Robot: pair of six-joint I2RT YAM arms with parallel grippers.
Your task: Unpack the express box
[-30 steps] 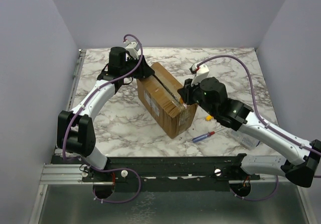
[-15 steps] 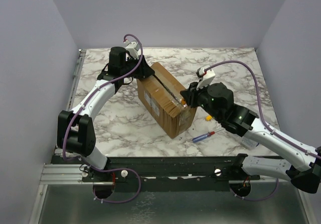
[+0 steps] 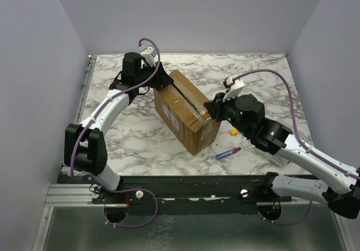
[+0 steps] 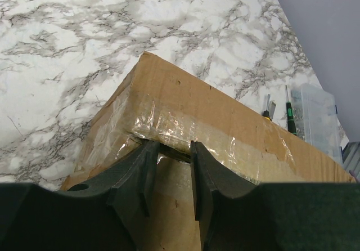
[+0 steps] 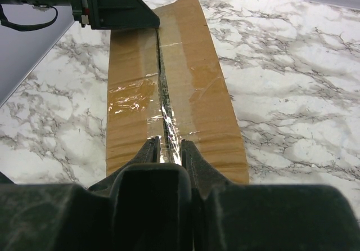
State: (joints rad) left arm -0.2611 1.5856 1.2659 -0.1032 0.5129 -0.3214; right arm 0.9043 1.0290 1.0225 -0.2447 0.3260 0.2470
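Resting on the veined marble table (image 3: 135, 138), the brown cardboard express box (image 3: 183, 119) shows glossy crinkled tape; left gripper (image 4: 170, 169) partly spread at its corner, right gripper (image 5: 167, 148) holding an orange cutter at the seam tape.

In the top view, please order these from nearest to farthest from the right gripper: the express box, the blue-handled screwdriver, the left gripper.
1. express box: right gripper is at its near-right end.
2. blue-handled screwdriver: on the table, nearer the robot.
3. left gripper: at the box's far end.

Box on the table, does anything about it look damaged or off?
Yes. The tape along the top seam of the box is split and crinkled near the right claw, with a dark gap between the flaps.
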